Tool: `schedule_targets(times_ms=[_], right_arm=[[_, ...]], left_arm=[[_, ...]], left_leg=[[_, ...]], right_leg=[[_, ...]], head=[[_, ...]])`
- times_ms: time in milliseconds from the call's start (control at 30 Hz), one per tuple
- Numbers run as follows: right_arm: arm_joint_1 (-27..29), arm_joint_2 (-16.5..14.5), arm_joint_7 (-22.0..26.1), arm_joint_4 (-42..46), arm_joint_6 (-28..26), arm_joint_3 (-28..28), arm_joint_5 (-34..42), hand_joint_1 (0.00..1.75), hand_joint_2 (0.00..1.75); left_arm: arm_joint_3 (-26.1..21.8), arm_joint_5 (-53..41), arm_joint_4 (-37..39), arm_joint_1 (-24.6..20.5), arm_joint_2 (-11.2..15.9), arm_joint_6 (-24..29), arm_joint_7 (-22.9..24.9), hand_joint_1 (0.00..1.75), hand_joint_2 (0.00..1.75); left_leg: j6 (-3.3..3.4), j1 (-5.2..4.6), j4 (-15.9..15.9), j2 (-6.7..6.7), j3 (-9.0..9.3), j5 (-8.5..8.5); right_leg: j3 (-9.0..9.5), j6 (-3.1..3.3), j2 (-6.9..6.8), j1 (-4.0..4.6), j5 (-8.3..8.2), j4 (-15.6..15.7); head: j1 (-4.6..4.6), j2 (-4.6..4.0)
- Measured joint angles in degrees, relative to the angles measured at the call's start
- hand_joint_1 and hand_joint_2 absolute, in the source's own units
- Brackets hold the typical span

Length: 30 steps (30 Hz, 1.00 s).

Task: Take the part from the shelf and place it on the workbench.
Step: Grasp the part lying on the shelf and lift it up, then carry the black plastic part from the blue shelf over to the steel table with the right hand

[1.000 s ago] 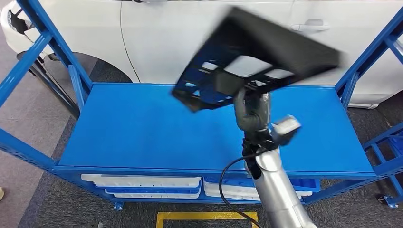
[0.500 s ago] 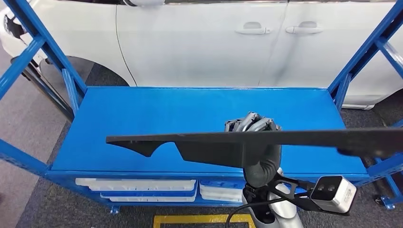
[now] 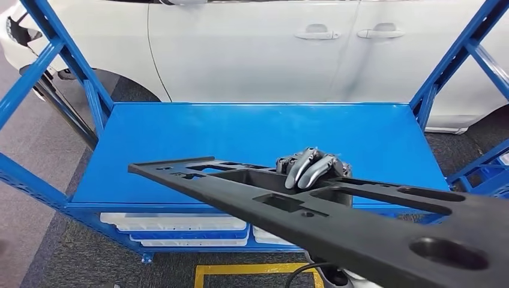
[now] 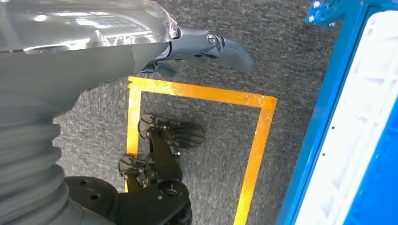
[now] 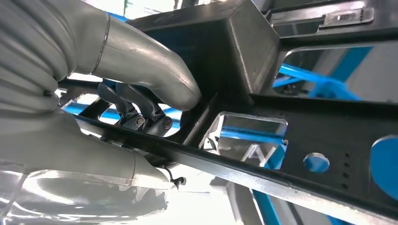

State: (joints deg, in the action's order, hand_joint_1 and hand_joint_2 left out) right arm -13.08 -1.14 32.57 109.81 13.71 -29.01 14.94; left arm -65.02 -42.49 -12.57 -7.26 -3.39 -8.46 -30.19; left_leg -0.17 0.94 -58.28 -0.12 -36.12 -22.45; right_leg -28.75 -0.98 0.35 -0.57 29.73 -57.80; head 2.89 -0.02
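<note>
One black part (image 3: pixel 336 225), a flat frame with cut-outs and no readable writing, is held tilted above the blue shelf (image 3: pixel 198 144). The right hand (image 3: pixel 312 168) holds it, fingers (image 3: pixel 300 169) curled over a bar. The left hand (image 4: pixel 206 47) hangs over the floor, fingers slightly apart, holding nothing.

A second ago I had the black frame (image 3: pixel 336 225) tipped up high above my right hand (image 3: pixel 312 168), its open face toward the camera. Half a second ago it had swung down edge-on, a thin dark bar across the hand. Now it has tilted on, its flat top showing, and it reaches out below and right of the fingers (image 3: pixel 303 169), which curl over its rail.
</note>
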Motion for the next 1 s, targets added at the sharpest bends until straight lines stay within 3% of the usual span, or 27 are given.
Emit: schedule_targets(times_ms=[67,100,167,233,267,300,333,367,400,467,500,567,600,633,733,767,800,833,867,933,1000], right_arm=[[-0.5,0.2,0.0,0.2,-0.4,-0.3,0.3,1.75,1.75],[-0.7,0.3,0.0,0.2,-0.5,-0.5,0.4,1.75,1.75],[-1.0,0.4,0.0,0.3,-0.6,-0.8,0.4,1.75,1.75],[-1.1,0.5,0.0,0.3,-0.7,-1.0,0.4,1.75,1.75],[-1.1,0.6,0.0,0.3,-0.8,-1.1,0.4,1.75,1.75],[-1.1,0.6,0.0,0.3,-0.8,-1.1,0.4,1.75,1.75],[-1.1,0.7,-0.1,0.3,-0.8,-1.1,0.4,1.75,1.75],[-1.2,0.8,-0.1,0.3,-0.8,-1.1,0.4,1.75,1.75],[-1.2,0.8,0.0,0.3,-0.8,-1.1,0.5,1.75,1.75],[-1.3,0.9,0.0,0.5,-1.2,-1.1,1.0,1.75,1.75],[-1.5,0.9,0.1,0.7,-1.5,-1.1,1.4,1.75,1.75],[-1.7,1.1,0.1,0.8,-2.0,-1.1,2.1,1.75,1.75],[-1.8,1.2,0.3,0.8,-2.0,-1.1,2.3,1.75,1.75],[-1.8,1.5,0.7,0.8,-2.0,-1.1,2.3,1.75,1.75],[-1.8,2.7,3.2,0.7,-1.4,-1.0,1.7,1.75,1.75],[-1.8,3.1,3.8,0.7,-1.1,-0.9,1.6,1.75,1.75],[-1.7,3.5,4.3,0.7,-0.8,-0.8,1.4,1.75,1.75],[-1.7,3.8,4.5,0.7,-0.5,-0.6,1.2,1.75,1.75],[-1.7,4.1,4.6,0.7,-0.2,-0.4,0.9,1.75,1.75],[-1.9,4.4,4.8,0.9,0.4,-0.1,0.4,1.75,1.75],[-2.2,4.8,4.6,1.5,1.0,0.2,0.2,1.75,1.75]], left_arm=[[0.0,0.0,0.0,0.0,0.0,0.1,0.1,0.0,1.75],[0.0,0.0,0.0,0.1,0.0,0.1,0.1,0.0,1.75],[-0.1,0.0,0.0,0.2,0.0,0.1,0.1,0.0,1.75],[-0.1,0.0,0.0,0.2,0.0,0.1,0.2,0.0,1.75],[-0.1,0.0,0.0,0.2,0.0,0.1,0.2,0.0,1.75],[-0.1,0.0,0.0,0.2,0.0,0.1,0.2,0.0,1.75],[-0.1,0.0,0.0,0.1,0.0,0.1,0.2,0.0,1.75],[-0.1,0.0,0.0,0.1,0.0,0.1,0.2,0.0,1.75],[-0.1,0.0,0.0,0.1,0.1,0.2,0.2,0.0,1.75],[-0.1,0.1,0.0,0.0,0.1,0.4,0.2,0.0,1.75],[-0.1,0.1,0.0,0.0,0.1,0.5,0.2,0.0,1.75],[-0.1,0.1,0.0,0.4,0.1,0.6,0.3,0.0,1.75],[-0.2,0.1,0.0,0.5,0.1,0.7,0.4,0.0,1.75],[-0.2,0.0,0.0,0.7,0.1,0.7,0.5,0.0,1.75],[-0.2,-0.2,0.0,0.9,0.1,0.8,0.9,0.0,1.75],[-0.2,-0.2,0.0,0.9,0.1,0.8,1.0,0.0,1.75],[-0.2,-0.3,0.0,1.0,0.1,0.7,1.2,0.0,1.75],[-0.2,-0.3,0.0,1.0,0.1,0.7,1.5,0.0,1.75],[-0.2,-0.4,0.0,1.0,0.1,0.7,2.0,0.0,1.75],[-0.2,-0.6,0.0,1.1,-0.1,0.8,3.7,0.0,1.75],[-0.2,-0.8,0.0,1.3,-0.3,1.2,6.1,0.0,1.75]], left_leg=[[-0.76,0.09,0.2,-0.04,-0.22,0.6],[-1.03,0.14,-0.2,-0.06,-0.58,0.01],[-1.32,0.29,-4.1,-0.07,-2.09,-4.2],[-1.52,0.31,-11.5,-0.07,-4.08,-9.56],[-1.6,0.31,-14.6,-0.07,-4.52,-10.82],[-1.62,0.3,-16.2,-0.07,-4.21,-10.86],[-1.56,0.28,-15.6,-0.07,-2.86,-9.77],[-1.42,0.27,-13.2,-0.07,-0.57,-8.19],[-1.18,0.23,-9.2,-0.08,2.39,-7.08],[-0.67,-0.04,-1.6,-0.1,7.39,-6.85],[-0.43,-0.22,0.4,-0.12,8.47,-7.28],[0.11,-0.33,1.3,-0.09,8.3,-7.02],[0.47,-0.25,1.4,0.05,7.98,-6.5],[0.89,-0.13,1.5,0.2,7.55,-5.89],[1.61,-0.05,1.6,0.47,5.53,-4.0],[1.61,-0.07,1.5,0.49,4.73,-3.42],[1.56,-0.1,1.4,0.52,3.88,-2.86],[1.48,-0.11,1.2,0.54,3.06,-2.37],[1.34,-0.11,0.9,0.54,2.22,-1.9],[0.95,-0.19,0.3,0.51,0.85,-1.15],[0.35,-0.28,-0.1,0.48,0.09,-0.33]], right_leg=[[-0.59,0.78,-0.06,0.07,-0.86,0.2],[-0.96,1.27,-0.16,0.01,-1.36,0.4],[-1.99,2.16,-0.41,-0.13,-2.55,0.8],[-3.32,2.57,-0.53,0.15,-3.57,0.7],[-4.02,2.63,-0.57,0.29,-4.07,0.7],[-4.73,2.62,-0.59,0.41,-4.55,0.6],[-5.45,2.57,-0.59,0.49,-5.01,0.4],[-6.11,2.46,-0.58,0.53,-5.42,0.3],[-6.68,2.3,-0.57,0.55,-5.79,0.0],[-7.53,1.78,-0.59,0.65,-6.52,-0.4],[-7.78,1.45,-0.62,0.65,-6.92,-0.5],[-8.06,0.69,-0.61,0.64,-7.72,-0.4],[-8.34,0.34,-0.54,0.56,-7.29,-0.7],[-8.84,0.01,-0.46,0.5,-5.84,-1.9],[-11.56,-0.71,-0.35,0.19,2.03,-11.0],[-12.17,-0.9,-0.35,0.11,3.5,-14.3],[-12.14,-1.04,-0.35,0.01,3.69,-16.4],[-11.3,-1.12,-0.36,-0.09,2.76,-16.8],[-9.34,-1.09,-0.36,-0.18,1.17,-15.0],[-3.38,-0.74,-0.35,-0.15,-0.48,-7.1],[0.62,-0.11,-0.33,0.14,0.16,-0.9]], head=[[-0.01,0.0],[-0.01,0.0],[-0.01,0.0],[-0.01,0.0],[-0.01,-0.01],[-0.01,0.0],[-0.01,0.01],[-0.01,0.01],[-0.01,0.02],[-0.01,0.01],[-0.01,0.01],[-0.01,0.01],[-0.01,0.01],[-0.01,0.01],[-0.01,0.0],[-0.01,-0.01],[-0.01,-0.01],[-0.01,0.0],[-0.01,0.01],[-0.01,0.01],[-0.01,0.01]])
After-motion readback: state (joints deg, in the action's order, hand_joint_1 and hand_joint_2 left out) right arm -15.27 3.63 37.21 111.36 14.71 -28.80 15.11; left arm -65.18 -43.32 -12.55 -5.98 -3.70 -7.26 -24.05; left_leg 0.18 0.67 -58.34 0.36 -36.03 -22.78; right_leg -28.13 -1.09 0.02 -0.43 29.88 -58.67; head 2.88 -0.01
